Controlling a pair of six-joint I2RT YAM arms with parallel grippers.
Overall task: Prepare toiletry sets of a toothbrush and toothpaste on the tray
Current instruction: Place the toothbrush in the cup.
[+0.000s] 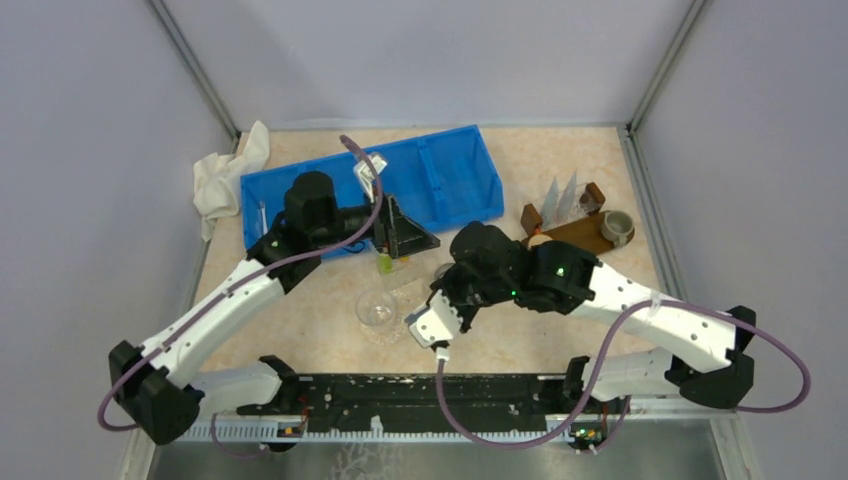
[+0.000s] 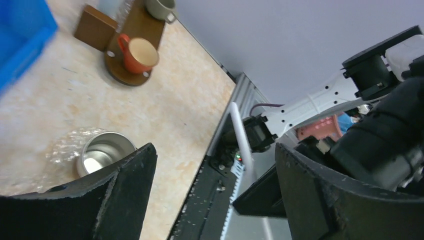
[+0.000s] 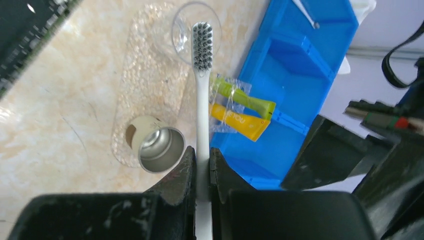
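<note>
White and straight, the toothbrush point(image 3: 202, 90) is clenched by its handle in the jaws of the right gripper point(image 3: 202, 157). Its bristle head points away from the wrist and hangs over the rim of a clear plastic cup point(image 3: 182, 25). That cup stands at one end of a clear, bubbly tray point(image 3: 150, 85) on the beige marbled counter point(image 1: 300, 330), and a metal cup point(image 3: 157, 147) stands upright at the tray's other end. The toothpaste point(image 3: 240, 112), a green sachet and a yellow one sealed together in clear wrap, rests at the tray's edge against the wall of the blue divided bin point(image 3: 300, 60), just beside the brush's neck. The left gripper point(image 2: 214, 150) hovers with its jaws released and spread wide, with nothing pinched between them; the white handle shows in the gap, touching neither finger. Farther off, an orange mug point(image 2: 137, 54) sits on a wooden board point(image 2: 127, 75), and a white cloth point(image 1: 225, 175) lies crumpled next to the bin's far left corner.
</note>
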